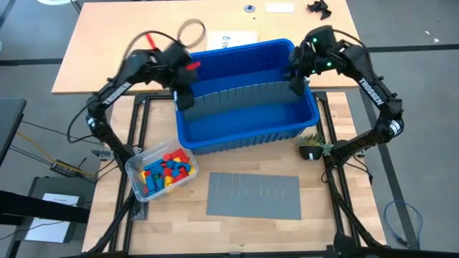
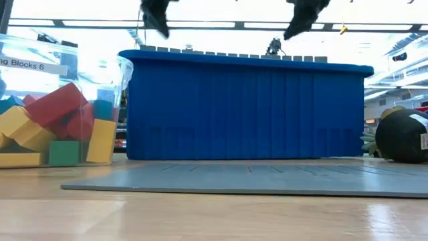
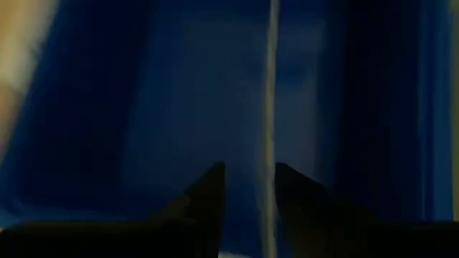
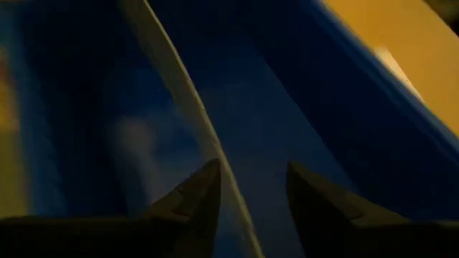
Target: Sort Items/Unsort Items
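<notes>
The items, small red, yellow, green and blue blocks [image 1: 166,170], lie heaped in a clear box [image 2: 100,87] at the near left. A grey slotted divider [image 1: 240,92] stands on edge lengthwise inside the blue bin [image 1: 247,132]. My left gripper [image 1: 183,97] hovers open over the divider's left end, whose thin edge [image 3: 271,86] runs between its fingers. My right gripper [image 1: 296,84] hovers open over the right end, again with the divider's edge [image 4: 179,86] between its fingers. In the low view both grippers [image 2: 155,17] [image 2: 304,17] hang above the bin's rim.
A second grey divider sheet [image 1: 253,195] lies flat on the table in front of the bin. A dark round object with green sprigs [image 1: 312,147] sits at the bin's near right corner. A sheet of paper [image 1: 233,39] lies behind the bin.
</notes>
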You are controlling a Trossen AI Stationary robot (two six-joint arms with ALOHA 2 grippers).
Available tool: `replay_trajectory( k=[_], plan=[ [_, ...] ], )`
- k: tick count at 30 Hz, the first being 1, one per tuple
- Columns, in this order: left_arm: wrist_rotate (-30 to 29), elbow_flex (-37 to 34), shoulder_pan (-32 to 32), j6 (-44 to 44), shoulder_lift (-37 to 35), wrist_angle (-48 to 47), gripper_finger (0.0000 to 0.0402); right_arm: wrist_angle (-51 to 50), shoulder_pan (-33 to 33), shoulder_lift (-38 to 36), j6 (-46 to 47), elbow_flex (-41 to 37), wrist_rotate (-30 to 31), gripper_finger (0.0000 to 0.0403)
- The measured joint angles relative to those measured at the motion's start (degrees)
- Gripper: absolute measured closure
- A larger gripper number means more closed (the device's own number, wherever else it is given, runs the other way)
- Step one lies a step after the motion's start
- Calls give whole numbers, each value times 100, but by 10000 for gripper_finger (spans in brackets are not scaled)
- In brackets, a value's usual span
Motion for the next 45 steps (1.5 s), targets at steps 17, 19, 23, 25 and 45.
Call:
replay_trajectory(
  k=[17, 19, 23, 25, 45],
  plan=[
    [1030, -4778, -185, -625, -1025, 7798, 304, 5207, -93, 0, 1270, -3202, -1869, 350],
    [1045, -5122, -177, -706, -1029, 8053, 318, 5623, -72, 0, 1265, -3482, -1841, 369],
    [1027, -5614, -144, -688, -1015, 8172, 339, 5839, -56, 0, 1062, -3876, -1818, 397],
    [999, -5791, -142, -685, -1012, 8196, 345, 5862, -20, 0, 913, -4011, -1792, 400],
    [833, -4927, -697, -471, -1542, 7378, 350, 4522, 691, -987, 948, -3411, -1115, 399]
  ],
)
